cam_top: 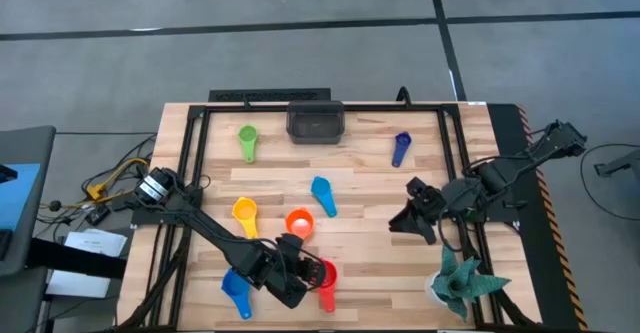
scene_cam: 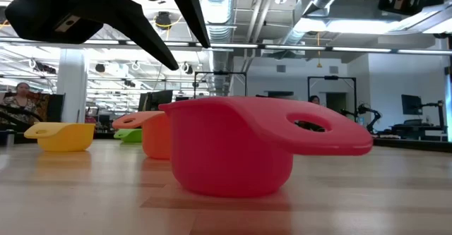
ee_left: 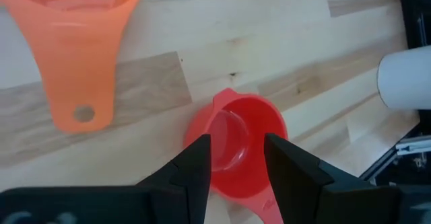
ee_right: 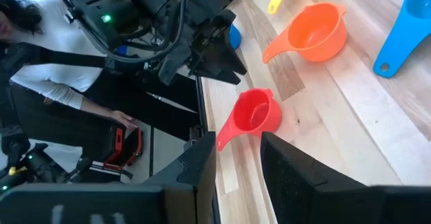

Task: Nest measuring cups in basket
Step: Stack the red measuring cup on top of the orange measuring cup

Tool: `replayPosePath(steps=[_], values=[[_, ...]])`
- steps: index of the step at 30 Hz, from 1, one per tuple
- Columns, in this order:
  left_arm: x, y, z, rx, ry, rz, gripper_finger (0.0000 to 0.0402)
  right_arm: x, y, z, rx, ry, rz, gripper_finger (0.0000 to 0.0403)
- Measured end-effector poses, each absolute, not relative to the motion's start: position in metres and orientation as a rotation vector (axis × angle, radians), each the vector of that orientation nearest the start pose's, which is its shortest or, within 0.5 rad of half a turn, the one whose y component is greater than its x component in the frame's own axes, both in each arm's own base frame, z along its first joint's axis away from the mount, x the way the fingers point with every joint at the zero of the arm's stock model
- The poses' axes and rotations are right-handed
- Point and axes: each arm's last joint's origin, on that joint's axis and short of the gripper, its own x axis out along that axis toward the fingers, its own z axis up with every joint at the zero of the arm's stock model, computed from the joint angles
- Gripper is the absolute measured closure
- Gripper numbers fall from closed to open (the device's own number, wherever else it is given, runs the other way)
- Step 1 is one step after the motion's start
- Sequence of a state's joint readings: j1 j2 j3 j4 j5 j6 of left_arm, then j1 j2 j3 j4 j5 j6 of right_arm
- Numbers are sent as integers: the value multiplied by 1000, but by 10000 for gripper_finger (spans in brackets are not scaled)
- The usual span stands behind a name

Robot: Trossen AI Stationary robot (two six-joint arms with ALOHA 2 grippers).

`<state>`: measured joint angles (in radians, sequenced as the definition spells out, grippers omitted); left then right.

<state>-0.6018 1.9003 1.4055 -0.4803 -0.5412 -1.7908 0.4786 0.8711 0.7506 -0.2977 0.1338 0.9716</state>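
The red measuring cup stands upright on the table near its near edge, large in the low view. My left gripper hovers open just above it, both fingers over the bowl, touching nothing. The orange cup, yellow cup, light blue cup, green cup, dark blue cup and royal blue cup lie scattered on the table. The dark grey basket stands at the far edge. My right gripper waits open at the right.
A teal spiky plant in a white pot stands at the near right corner. A black frame borders the wooden table. A person in a white top sits beyond the table's left side in the right wrist view.
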Motion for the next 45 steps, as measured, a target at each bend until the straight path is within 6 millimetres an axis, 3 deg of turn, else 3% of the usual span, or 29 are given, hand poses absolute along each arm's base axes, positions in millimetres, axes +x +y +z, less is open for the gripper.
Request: replayPosePath(steps=[10,20,32,45], values=[[335,-211,209,-1093,625,684,276,170,81,296,832,512,86,260],[340,-213,212,-1109,640,614,276,172,78,296,851,506,65,274],[340,-234,200,-1178,564,586,276,170,81,296,846,511,77,274],[348,-219,196,-1121,615,612,276,171,80,296,845,511,71,274]])
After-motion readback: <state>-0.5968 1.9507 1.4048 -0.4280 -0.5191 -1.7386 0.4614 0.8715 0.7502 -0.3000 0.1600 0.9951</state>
